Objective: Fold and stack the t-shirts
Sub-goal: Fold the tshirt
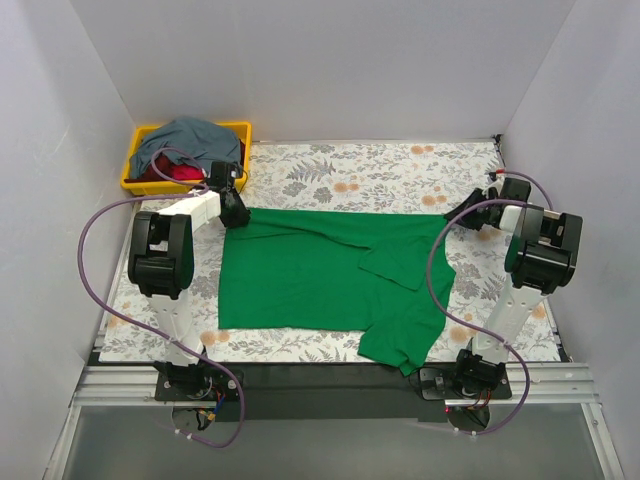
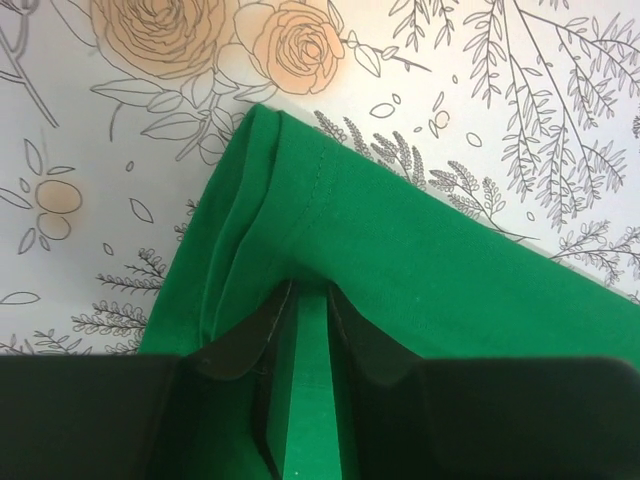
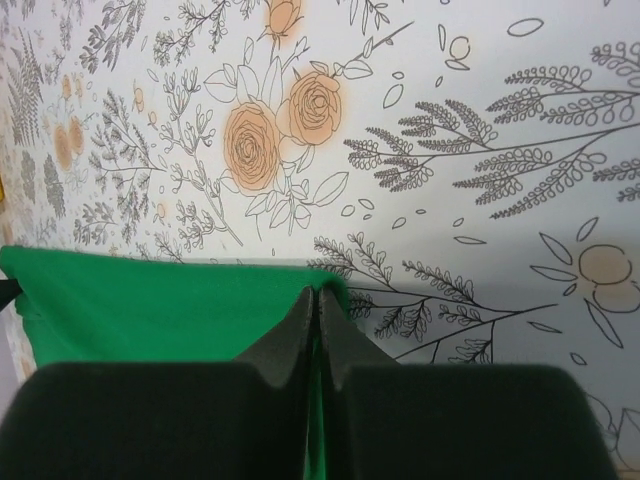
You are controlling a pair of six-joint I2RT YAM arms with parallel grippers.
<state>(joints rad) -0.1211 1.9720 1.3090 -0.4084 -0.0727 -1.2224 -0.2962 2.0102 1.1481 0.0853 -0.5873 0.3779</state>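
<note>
— Shirts first: where are they?
— The green t-shirt (image 1: 300, 280) lies spread out in the middle of the worktop (image 1: 380, 175). The grey-blue t-shirt (image 1: 190, 135) and the red t-shirt (image 1: 175, 172) sit bunched up in the yellow bin (image 1: 240, 127) at the far left corner, with the grey-blue one on top.
— What are the jaws doing?
— The left jaws, at the end of the left arm (image 1: 165, 255), are on the far left corner of the green one. The left wrist view shows them slightly open on the cloth, with a thin green strip between the fingers (image 2: 240, 345). The right jaws, on the right arm (image 1: 540, 250), are at the far right corner, pressed together on the green edge.
— How do the edges look?
— The far edge runs almost straight from one pair of jaws to the other. The left edge is straight too. A flap of cloth (image 1: 390, 262) is flopped over onto the shirt on the right side. A loose part (image 1: 400, 345) at the near right reaches the black bar (image 1: 320, 375) at the near edge.
— Is there room to move?
— Yes. Bare flowery worktop lies between the far edge and the back wall. A thinner strip shows on each side, between the shirt and the arms. The bin is near the left jaws
</note>
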